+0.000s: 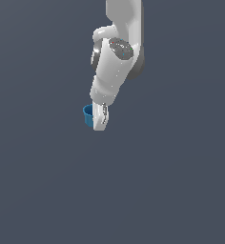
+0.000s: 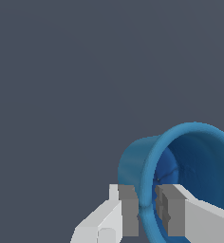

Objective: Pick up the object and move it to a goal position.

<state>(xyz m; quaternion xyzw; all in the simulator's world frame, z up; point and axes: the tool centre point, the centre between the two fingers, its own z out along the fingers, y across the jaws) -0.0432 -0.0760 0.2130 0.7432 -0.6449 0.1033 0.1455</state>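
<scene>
Pinching blue cup [image 2: 180,156] by wall: gripper [image 2: 147,209] fingers narrow, one pad outside, one inside rim. Cup sits at fingertips, peeking past exterior view's left of gripper. Likely light, rigid, smooth; thin-wall hold could pivot. Rim grip seems apt.

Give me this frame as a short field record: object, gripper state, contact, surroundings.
object: small bright blue round-rimmed hollow cup, slightly tapered
object pose: the wrist view looks into its open mouth
gripper: white Panda gripper with grey finger pads
fingers: one finger outside the cup wall, the other inside, straddling the rim
grip state: closed on the cup's wall
exterior view: cup shows on the exterior view's left of the gripper, partly hidden by it
surroundings: plain dark grey surface
goal marker: none visible
</scene>
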